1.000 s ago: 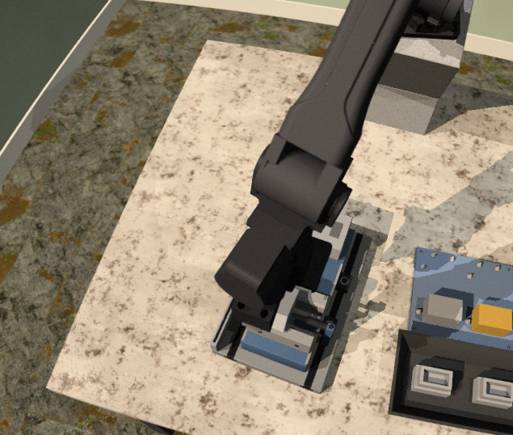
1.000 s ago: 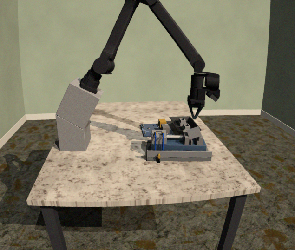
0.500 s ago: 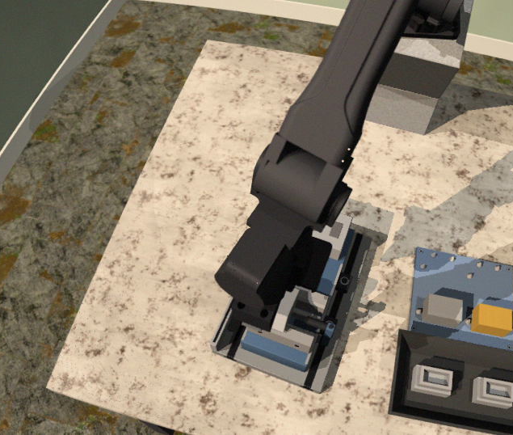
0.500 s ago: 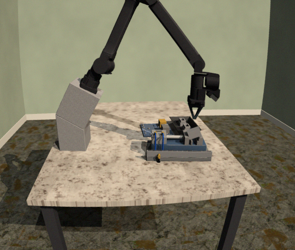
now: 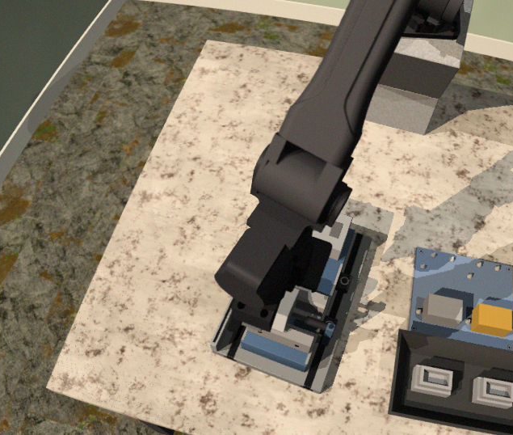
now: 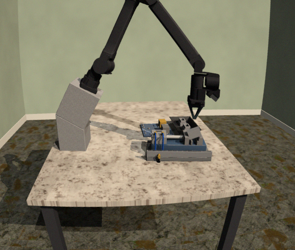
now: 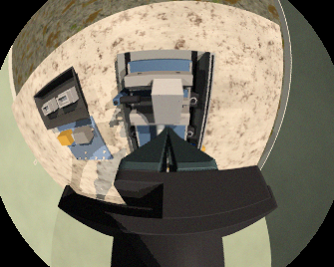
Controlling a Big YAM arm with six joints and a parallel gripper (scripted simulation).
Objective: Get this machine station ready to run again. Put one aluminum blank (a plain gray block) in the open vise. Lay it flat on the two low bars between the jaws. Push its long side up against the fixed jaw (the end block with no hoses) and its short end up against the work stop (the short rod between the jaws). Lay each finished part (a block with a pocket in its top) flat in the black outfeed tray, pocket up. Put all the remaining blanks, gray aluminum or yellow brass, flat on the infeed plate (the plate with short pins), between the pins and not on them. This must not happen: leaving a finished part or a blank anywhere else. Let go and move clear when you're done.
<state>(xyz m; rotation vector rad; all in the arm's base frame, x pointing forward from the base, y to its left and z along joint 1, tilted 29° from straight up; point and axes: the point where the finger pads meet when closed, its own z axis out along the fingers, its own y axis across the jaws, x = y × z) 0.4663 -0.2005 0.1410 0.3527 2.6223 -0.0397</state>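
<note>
Counter: the top [image 5: 163,196] [image 6: 131,182] [image 7: 243,75] is showing cream with brown speckles.
Floor: it [image 5: 78,154] [image 6: 276,166] [image 7: 44,35] is mixing mottled gray-green with rusty orange patches.
Blocks: one [image 5: 492,319] [image 6: 162,122] [image 7: 65,137] is glowing yellow-orange, its neighbor [image 5: 442,309] [image 6: 165,127] [image 7: 83,134] is looking plain gray.
Plate: it [image 5: 462,287] [image 6: 147,131] [image 7: 97,144] is wearing blue.
Tray: its walls [image 5: 394,373] [image 6: 193,123] [image 7: 81,92] are appearing black.
Hoses: they [image 6: 155,141] are running bright blue.

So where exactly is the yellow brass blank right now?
In the top view, the yellow brass blank is at the right, on the blue infeed plate, beside a gray blank.
</note>
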